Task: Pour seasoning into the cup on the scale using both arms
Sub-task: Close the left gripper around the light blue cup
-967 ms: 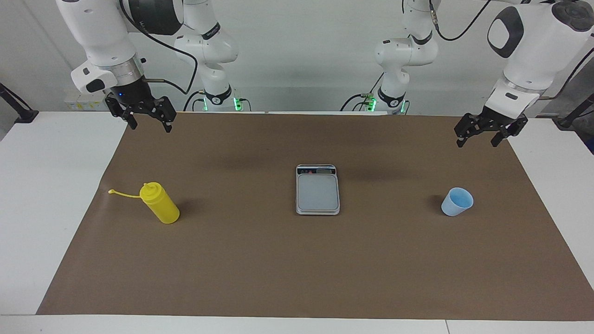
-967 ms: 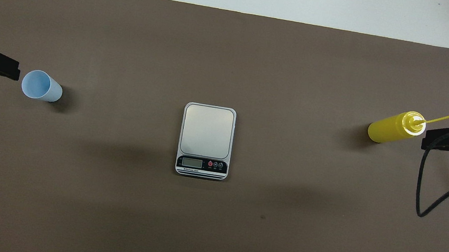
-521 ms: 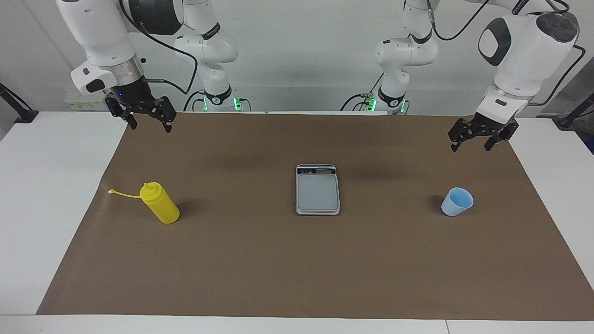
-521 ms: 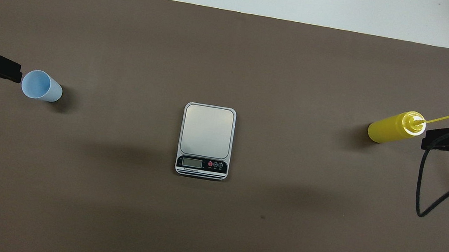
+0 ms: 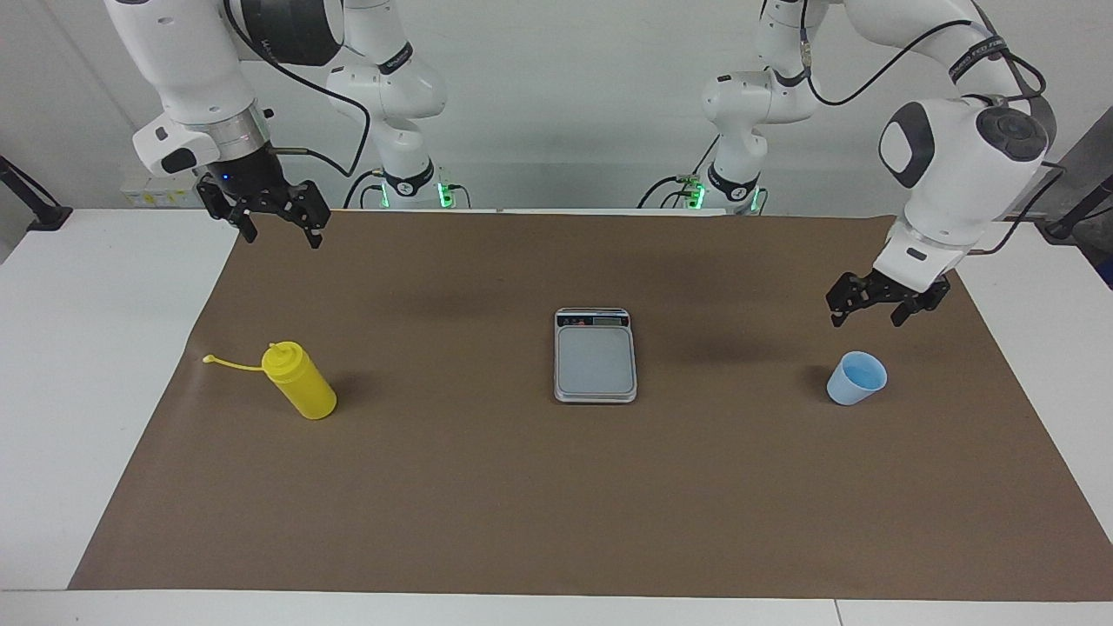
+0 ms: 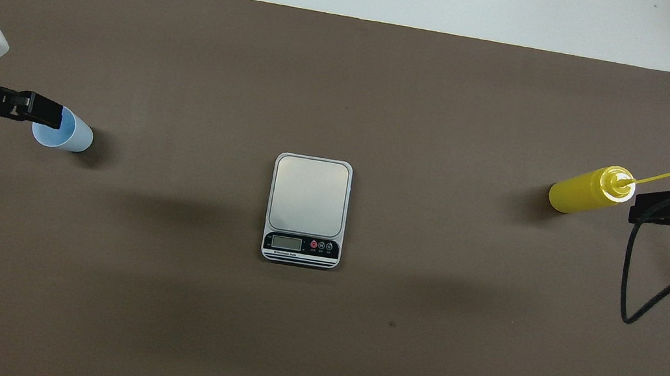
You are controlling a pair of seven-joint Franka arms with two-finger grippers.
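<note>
A brown mat (image 5: 556, 487) covered most of the white table (image 5: 96, 348), and three things stood on it in a row across the middle of the facing view, well apart from one another. The scale (image 5: 596, 356) lay flat at the centre of the frame, its dark display strip along the upper short edge there, nothing on its platform. The cup (image 5: 856, 378) stood upright at centre right of that view, toward the left arm's end of the table. The seasoning (image 5: 299, 391), a yellow squeeze bottle, stood at centre left toward the right arm's end, its cap strap (image 5: 230, 362) sticking out toward the left edge of the frame.

The left gripper (image 5: 872, 304) hung in the air just above the cup, a little higher in the frame, jaws released and empty, not touching the rim. In the overhead view its fingertip overlapped the cup's mouth (image 6: 48, 128) at centre left. The right gripper (image 5: 276, 224) waited at upper left of the facing view, over the mat's edge nearest the robots, jaws spread and holding nothing, well apart from the bottle.

Nothing lay between the cup and the scale, nor between the bottle and the scale. A black cable (image 6: 655, 285) looped down from the right arm at the overhead view's right edge, hanging beside the bottle.
</note>
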